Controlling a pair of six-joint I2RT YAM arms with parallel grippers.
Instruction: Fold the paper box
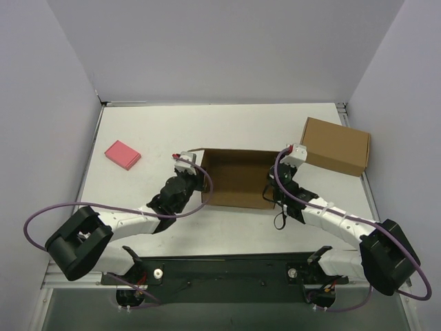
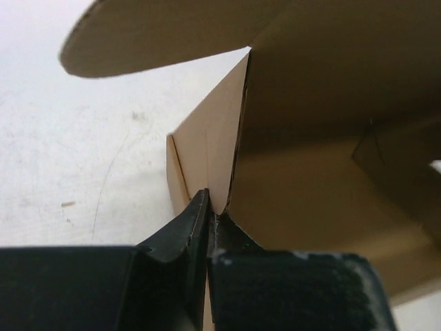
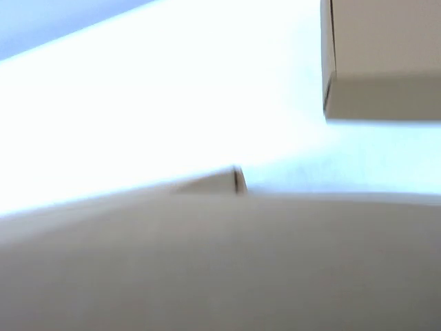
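Two arms bracket the plain brown die-cut cardboard paper box [image 1: 238,178], which sits half-formed at the middle of the white counter [image 1: 234,127], one arm at each end. Our left fingers [image 2: 187,231] are pressed together on a thin upright panel at its left corner, pinching it, we judge, so that this end holds its shape while the rest is worked. Our right fingers [image 1: 274,189] are at the right end wall; their wrist view is blurred, so we cannot tell whether they are spread or gripping. A rounded flap [image 2: 138,48] overhangs the left corner, not yet tucked. The fully formed brown cardboard box [image 1: 335,145] lies close by our right gripper, and the small flat pink block [image 1: 122,154] lies well apart from the work.
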